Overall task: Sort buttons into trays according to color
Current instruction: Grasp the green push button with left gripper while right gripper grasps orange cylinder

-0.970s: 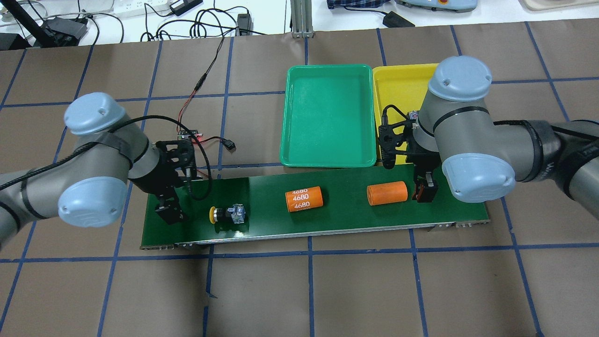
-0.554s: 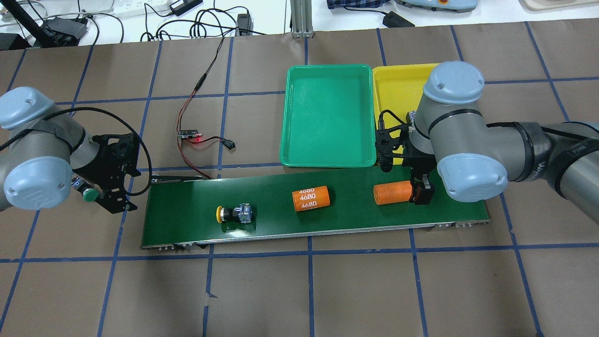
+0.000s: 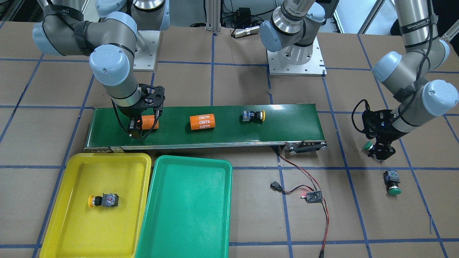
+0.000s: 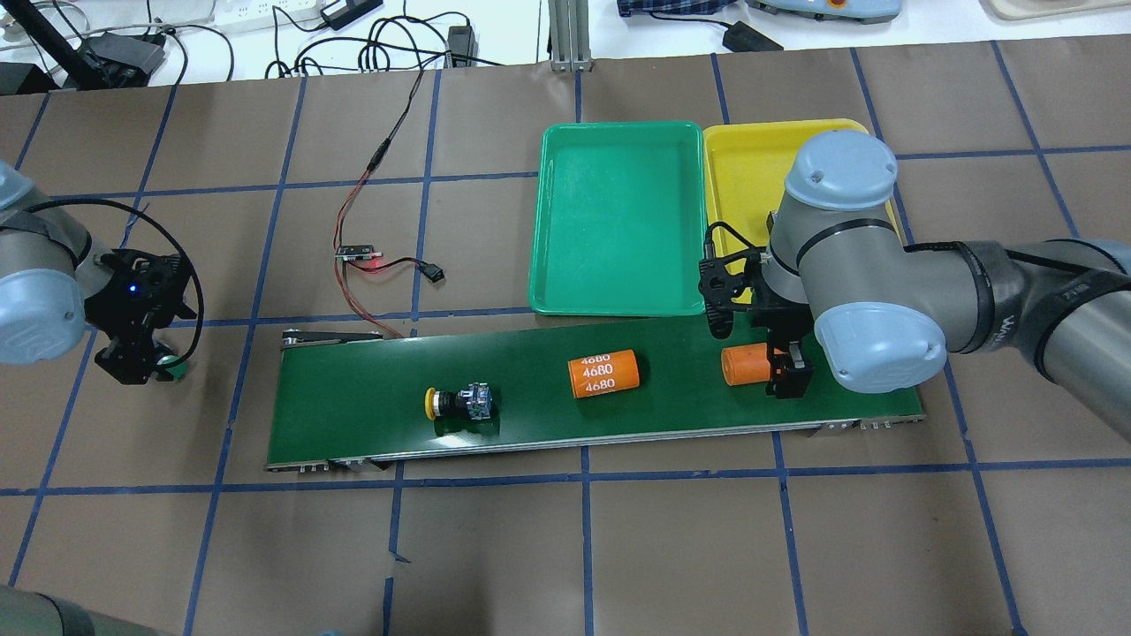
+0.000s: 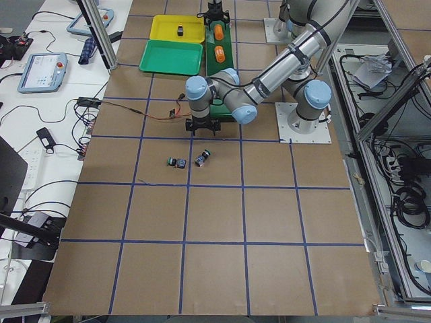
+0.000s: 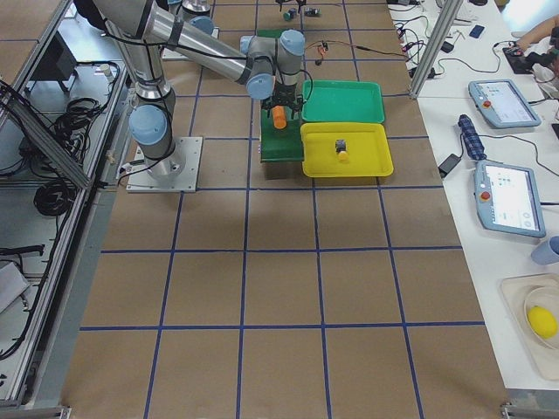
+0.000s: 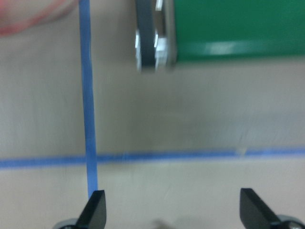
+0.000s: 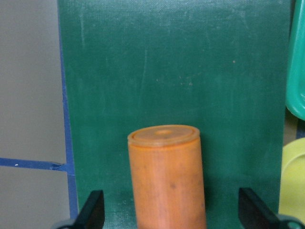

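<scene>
The right tool [image 4: 785, 373] is spread wide over the conveyor belt [image 4: 353, 389]. Its fingers [image 8: 93, 210] are set on either side of an orange cylinder [image 4: 747, 365] without touching it (a clear gap is seen on each side in the wrist view). Farther along the belt a second orange cylinder [image 4: 603, 374], marked 4680, is laid on its side. Beyond that a yellow button [image 4: 459, 404] is found lying with its cap turned toward the belt's left end. On the far side of the belt from the robot, the green tray [image 4: 618, 221] and the yellow tray [image 3: 64, 222] are placed edge to edge. A second yellow button [image 3: 104, 200] is laid on its side in the yellow tray.

The left tool [image 3: 381, 154] is likewise opened wide, above the counter [image 4: 583, 548] off the belt's left end. A green button [image 3: 367, 146] is seen just beside it; whether the two touch cannot be told. A second green button [image 3: 392, 182] is lying on the counter nearer the operators' side, well apart from both trays.
</scene>
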Action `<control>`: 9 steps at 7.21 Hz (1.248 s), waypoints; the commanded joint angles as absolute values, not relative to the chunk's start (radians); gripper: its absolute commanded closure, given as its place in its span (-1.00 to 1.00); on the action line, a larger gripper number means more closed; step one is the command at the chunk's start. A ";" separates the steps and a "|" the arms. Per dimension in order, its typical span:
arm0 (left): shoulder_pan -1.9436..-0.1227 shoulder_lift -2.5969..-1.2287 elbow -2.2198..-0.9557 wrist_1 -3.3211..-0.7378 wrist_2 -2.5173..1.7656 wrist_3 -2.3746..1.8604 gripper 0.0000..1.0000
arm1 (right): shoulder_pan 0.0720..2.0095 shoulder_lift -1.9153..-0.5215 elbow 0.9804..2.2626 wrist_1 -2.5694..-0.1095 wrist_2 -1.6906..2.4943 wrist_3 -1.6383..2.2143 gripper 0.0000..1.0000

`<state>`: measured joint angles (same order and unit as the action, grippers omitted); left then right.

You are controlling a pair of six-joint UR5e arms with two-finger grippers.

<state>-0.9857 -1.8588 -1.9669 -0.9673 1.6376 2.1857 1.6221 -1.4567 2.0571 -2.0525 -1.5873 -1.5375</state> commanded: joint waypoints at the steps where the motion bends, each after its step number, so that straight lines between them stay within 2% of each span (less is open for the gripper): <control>1: -0.936 -1.908 -1.963 -0.937 1.696 2.235 -1.00 | 1.623 -1.460 2.069 -2.052 -1.591 -1.534 -1.00; 2: -0.934 -1.926 -1.960 -0.901 1.697 2.270 -0.93 | 1.624 -1.469 2.069 -2.052 -1.600 -1.535 -1.00; 3: -0.934 -1.951 -1.962 -0.843 1.694 2.325 -0.65 | 1.624 -1.468 2.071 -2.052 -1.601 -1.536 -1.00; 6: -0.942 -1.977 -1.962 -0.825 1.683 2.325 -0.66 | 1.624 -1.467 2.072 -2.052 -1.601 -1.537 -1.00; 9: -0.974 -1.965 -1.942 -0.844 1.597 2.329 -0.77 | 1.623 -1.459 2.068 -2.056 -1.603 -1.532 -1.00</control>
<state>-0.9628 -1.9709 -1.9514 -0.8327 1.6280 2.3262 1.6237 -1.4614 2.0686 -2.0545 -1.6021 -1.5335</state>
